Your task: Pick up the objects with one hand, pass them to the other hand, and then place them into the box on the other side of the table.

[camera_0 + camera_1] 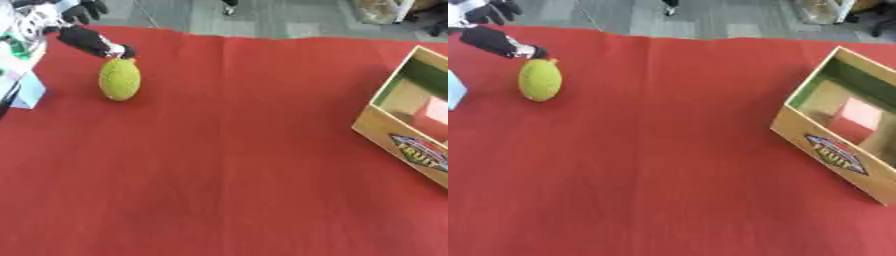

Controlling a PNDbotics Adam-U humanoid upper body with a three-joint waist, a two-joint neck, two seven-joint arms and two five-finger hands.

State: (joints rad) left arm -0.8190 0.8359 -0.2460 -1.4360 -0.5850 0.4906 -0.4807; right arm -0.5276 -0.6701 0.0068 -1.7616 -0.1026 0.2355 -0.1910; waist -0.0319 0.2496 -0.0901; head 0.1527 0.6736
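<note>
One green jackfruit (119,79) upright at far-left of red counter (227,165). Left robot hand (92,42) hovers near its top, fingers' state unclear. One wooden fruit box (843,127) at right edge.

Red tablecloth (219,175) covers the table; grey floor (262,17) beyond.

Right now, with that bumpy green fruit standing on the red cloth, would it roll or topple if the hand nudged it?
Probably. The green fruit is roughly round, so a sideways nudge would likely make it roll. Its bumpy skin may give fingers some purchase. The left hand only hovers near its top, so it is not steadied.
</note>
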